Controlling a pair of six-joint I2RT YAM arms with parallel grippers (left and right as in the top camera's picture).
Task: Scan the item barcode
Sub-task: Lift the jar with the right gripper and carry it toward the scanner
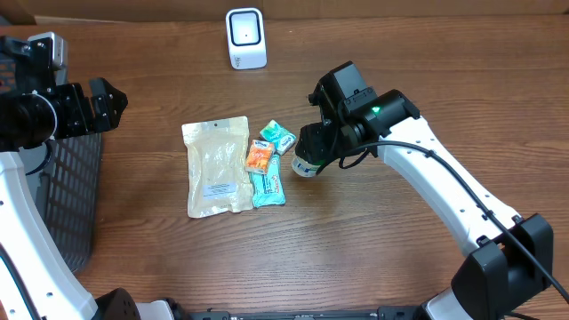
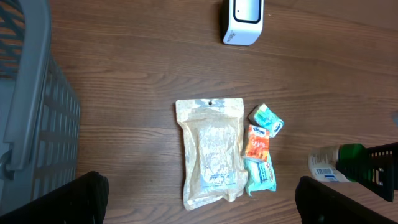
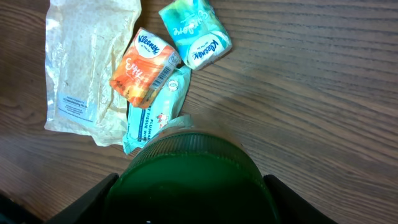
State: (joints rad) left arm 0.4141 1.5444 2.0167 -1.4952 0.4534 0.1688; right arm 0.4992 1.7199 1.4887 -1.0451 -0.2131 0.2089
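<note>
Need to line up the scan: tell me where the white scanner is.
In the overhead view the white scanner stands at the far edge of the table, beyond the clear pouch and to the left of the right gripper.

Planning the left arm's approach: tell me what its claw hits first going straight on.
Likely the pouch, flat on the table in line with the open left claw; depth is unclear, so bare wood just short of it may come first.
</note>
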